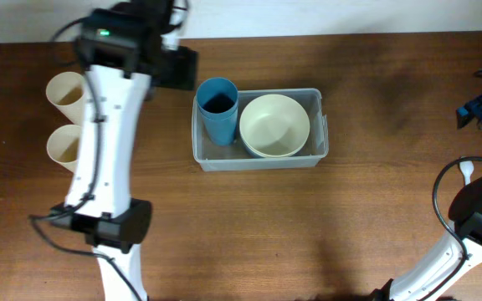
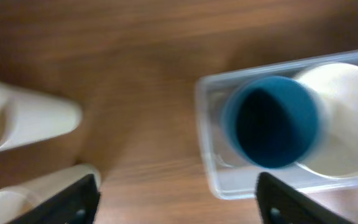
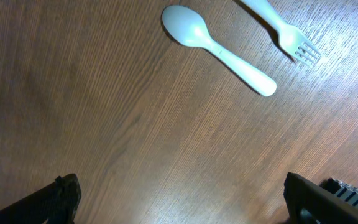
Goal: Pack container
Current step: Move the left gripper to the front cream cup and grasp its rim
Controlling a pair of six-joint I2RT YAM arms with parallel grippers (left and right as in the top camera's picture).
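The container (image 1: 318, 155) sits mid-table toward the far side, holding a blue cup (image 1: 218, 113) and a cream bowl (image 1: 274, 125). It looks light, thin-walled and slick (likely flexing if squeezed), so pinch its rim. The left gripper (image 2: 179, 208) and right gripper (image 3: 185, 205) are both spread and empty.

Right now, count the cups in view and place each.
3. Blue cup inside the container; upper cream cup and lower cream cup on the table, far left. The left arm may hide more.

Overhead view evenly lit, soft shadows; left wrist view blurred; right wrist view sharp, glare on table (image 3: 353, 93).
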